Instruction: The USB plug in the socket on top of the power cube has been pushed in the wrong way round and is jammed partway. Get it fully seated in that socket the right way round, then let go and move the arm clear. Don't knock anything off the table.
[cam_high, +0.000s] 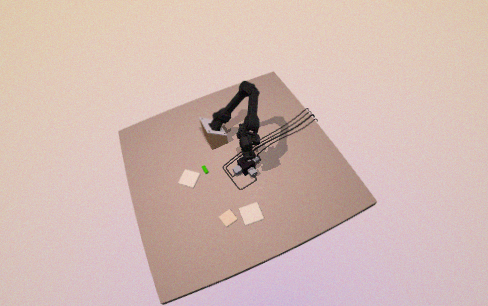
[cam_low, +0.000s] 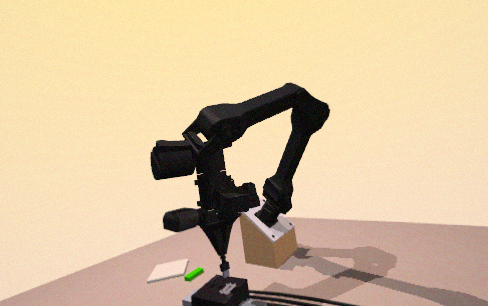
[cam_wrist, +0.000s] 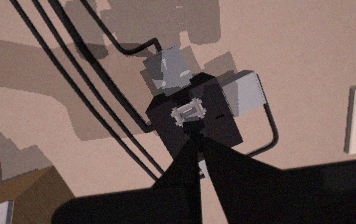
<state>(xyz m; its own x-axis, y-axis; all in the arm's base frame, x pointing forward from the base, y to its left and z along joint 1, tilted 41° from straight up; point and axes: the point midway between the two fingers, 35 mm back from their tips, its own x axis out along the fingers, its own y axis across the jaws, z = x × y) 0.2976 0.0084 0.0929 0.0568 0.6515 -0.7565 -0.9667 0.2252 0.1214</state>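
Because my black 2-fingered gripper (cam_low: 223, 258) (cam_wrist: 198, 144) pinches the small black-and-silver USB plug (cam_low: 225, 270), lowering it misaligned could jam it in the black power cube (cam_high: 245, 165) (cam_low: 220, 291) (cam_wrist: 204, 120).

Brown table (cam_high: 300, 210) (cam_low: 350, 235) | power cube (cam_low: 220, 291) (cam_wrist: 220, 107) rests amid dark cables (cam_high: 285, 129) (cam_low: 295, 296) (cam_wrist: 87, 102) | green block (cam_high: 205, 169) (cam_low: 194, 274) lies near pale square (cam_high: 189, 178) (cam_low: 169, 270)
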